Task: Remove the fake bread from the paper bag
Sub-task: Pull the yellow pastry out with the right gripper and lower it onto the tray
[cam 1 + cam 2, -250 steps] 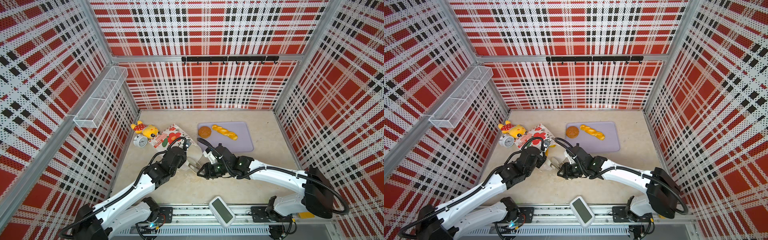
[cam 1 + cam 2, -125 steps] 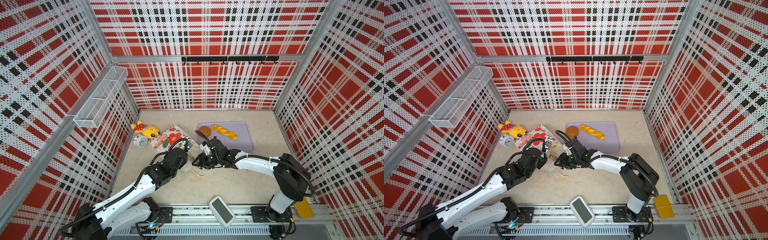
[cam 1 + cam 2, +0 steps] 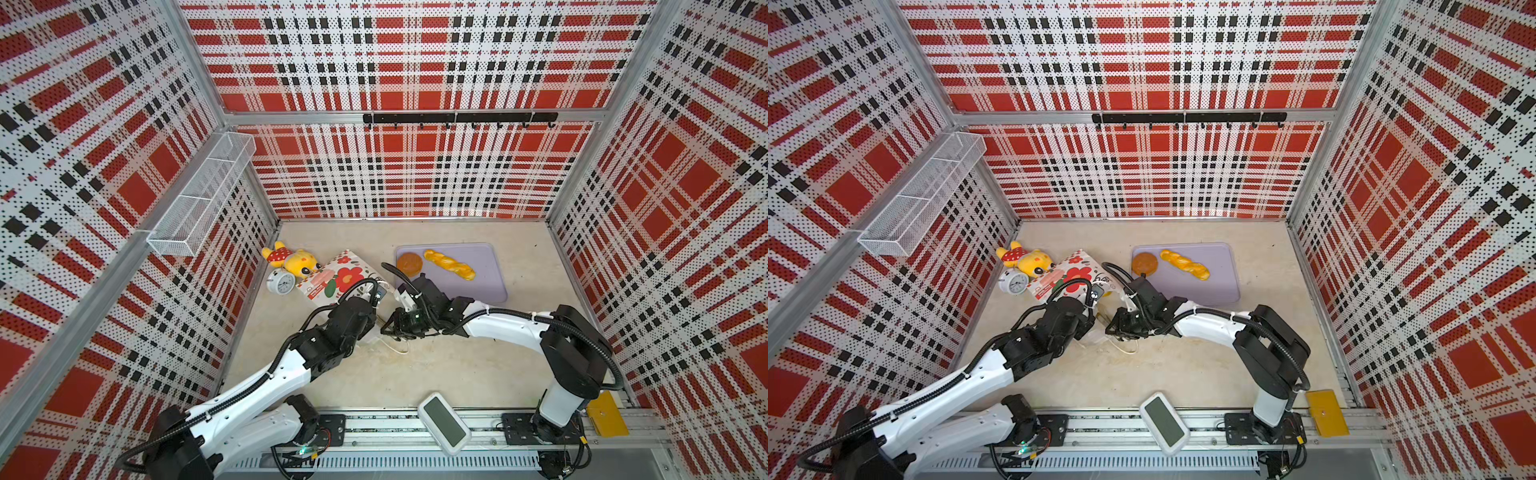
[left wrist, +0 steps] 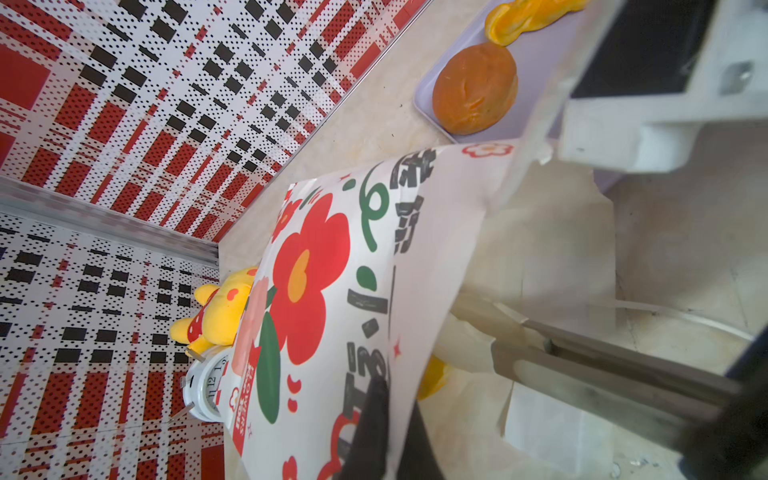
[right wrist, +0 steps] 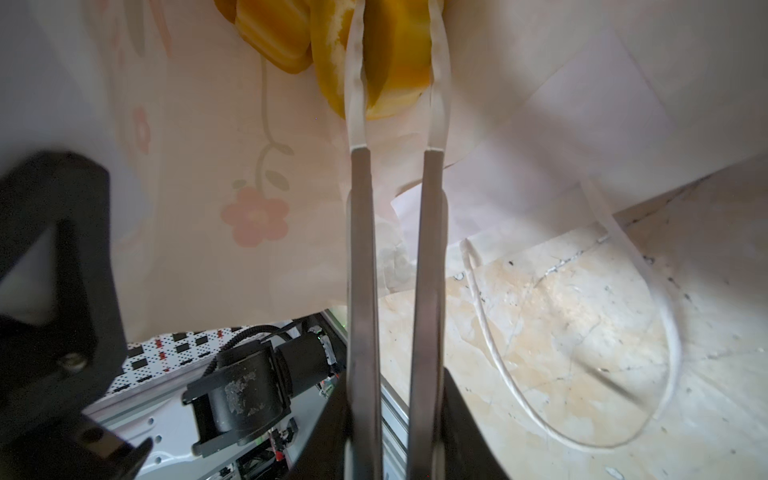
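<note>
Table [image 3: 436, 374]: right end effector [image 5: 397, 29] has narrowed onto bread [image 5: 409, 66]; left end effector [image 4: 388, 411] pinches bag [image 4: 316, 291].

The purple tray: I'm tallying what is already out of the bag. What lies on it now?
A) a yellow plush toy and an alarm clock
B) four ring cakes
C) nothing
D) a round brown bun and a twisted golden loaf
D: in both top views the round brown bun and the twisted golden loaf lie on the purple tray.
</note>
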